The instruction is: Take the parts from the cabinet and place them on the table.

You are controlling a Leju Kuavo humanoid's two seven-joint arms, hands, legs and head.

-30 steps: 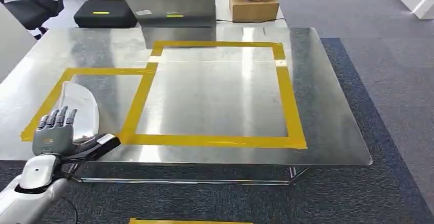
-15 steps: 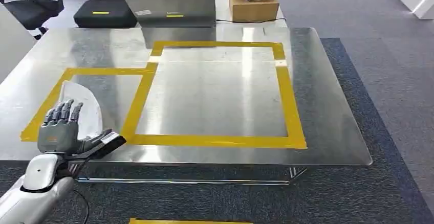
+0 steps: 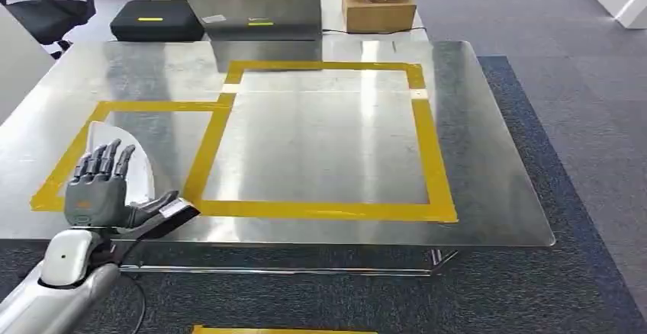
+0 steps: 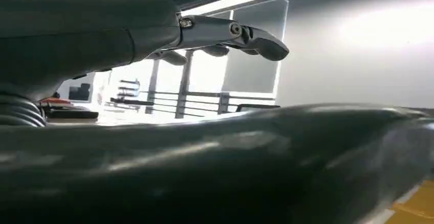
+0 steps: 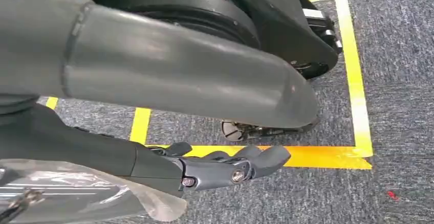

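We hold the left robot hand [image 3: 98,194] fingers apart above the placed part [image 3: 122,157]; next, withdraw it from the surface [image 3: 488,197].

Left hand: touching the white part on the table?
Cannot tell. In the head view the left hand overlaps the white part on the table, fingers spread, but the hand hides any contact or gap. The left wrist view doesn't settle it.
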